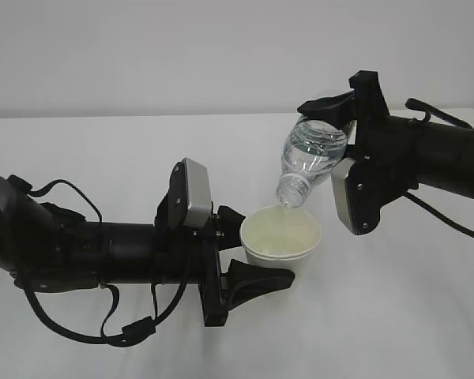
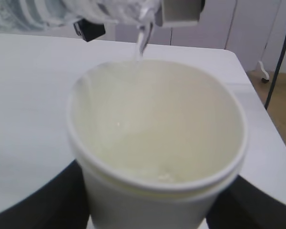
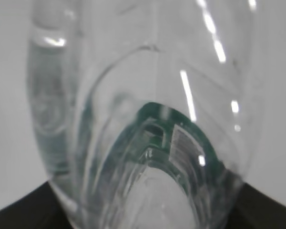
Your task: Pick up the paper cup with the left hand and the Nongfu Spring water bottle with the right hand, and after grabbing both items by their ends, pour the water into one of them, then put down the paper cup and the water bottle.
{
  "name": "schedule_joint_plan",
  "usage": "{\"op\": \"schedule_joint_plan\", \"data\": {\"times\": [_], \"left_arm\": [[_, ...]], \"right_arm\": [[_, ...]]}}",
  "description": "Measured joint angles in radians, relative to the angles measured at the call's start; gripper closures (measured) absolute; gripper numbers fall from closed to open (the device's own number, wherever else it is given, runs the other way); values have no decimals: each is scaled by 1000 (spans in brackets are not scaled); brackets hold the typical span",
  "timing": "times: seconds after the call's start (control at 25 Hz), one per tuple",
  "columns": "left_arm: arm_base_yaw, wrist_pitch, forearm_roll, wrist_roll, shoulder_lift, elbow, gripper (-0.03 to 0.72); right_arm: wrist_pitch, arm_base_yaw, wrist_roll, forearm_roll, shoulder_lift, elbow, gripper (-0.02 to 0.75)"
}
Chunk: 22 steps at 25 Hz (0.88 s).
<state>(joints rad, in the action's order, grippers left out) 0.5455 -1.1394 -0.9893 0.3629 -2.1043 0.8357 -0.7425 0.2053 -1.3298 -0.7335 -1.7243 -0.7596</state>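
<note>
Nearest the exterior camera, the left hand [image 1: 249, 257] has its jaws part-way open and clamped around the paper cup [image 1: 282, 241], held upright above the white table [image 1: 103, 150]. The cup already holds the water [image 2: 157, 138], so any tilt or slackening of that grip risks a spill. Beyond it, the right hand [image 1: 340, 138] grips the base end of the Nongfu Spring water bottle [image 1: 310, 154], jaws likewise part-open on it, neck tipped down to the cup's far rim. A thin stream falls just inside that rim; my judgement is that a small drift of either arm would send it over the edge, and a thin bottle squeezed harder could gush
</note>
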Motion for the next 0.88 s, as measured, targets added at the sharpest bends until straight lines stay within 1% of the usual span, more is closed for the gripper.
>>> {"op": "schedule_joint_plan", "data": {"times": [0.88], "left_arm": [[0,0,-6,6,0,0,221]], "right_arm": [[0,0,-24,0,0,0,283]]}}
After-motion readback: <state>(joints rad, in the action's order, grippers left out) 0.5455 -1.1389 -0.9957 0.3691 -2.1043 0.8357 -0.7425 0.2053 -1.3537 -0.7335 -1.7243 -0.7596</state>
